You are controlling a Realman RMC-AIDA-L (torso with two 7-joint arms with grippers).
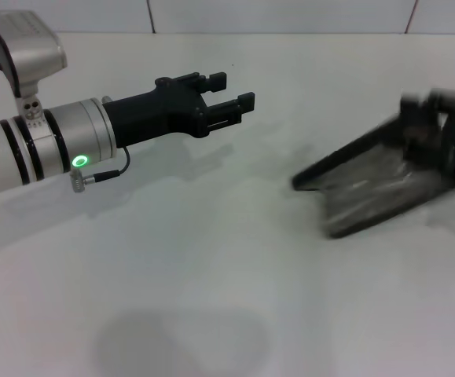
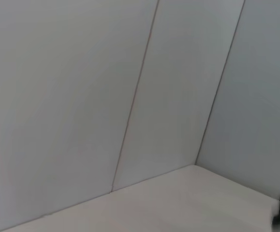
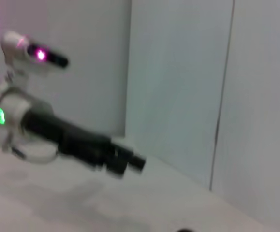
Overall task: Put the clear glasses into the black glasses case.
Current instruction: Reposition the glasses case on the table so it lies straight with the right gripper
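Observation:
The black glasses case (image 1: 384, 184) is at the right of the head view, open, tilted and smeared by motion, with its grey lining facing me. My right gripper (image 1: 441, 118) is at the case's far right end and looks shut on its edge. Pale streaks lie across the lining; I cannot tell whether they are the clear glasses. My left gripper (image 1: 239, 90) hovers open and holds nothing at the upper left, well apart from the case. The right wrist view shows that same left gripper (image 3: 130, 162) over the table.
A white table (image 1: 211, 259) spreads across the head view, with panelled white walls (image 2: 130, 87) behind it. A soft shadow (image 1: 180, 338) lies near the table's front edge. The left arm's silver forearm (image 1: 23, 149) reaches in from the left.

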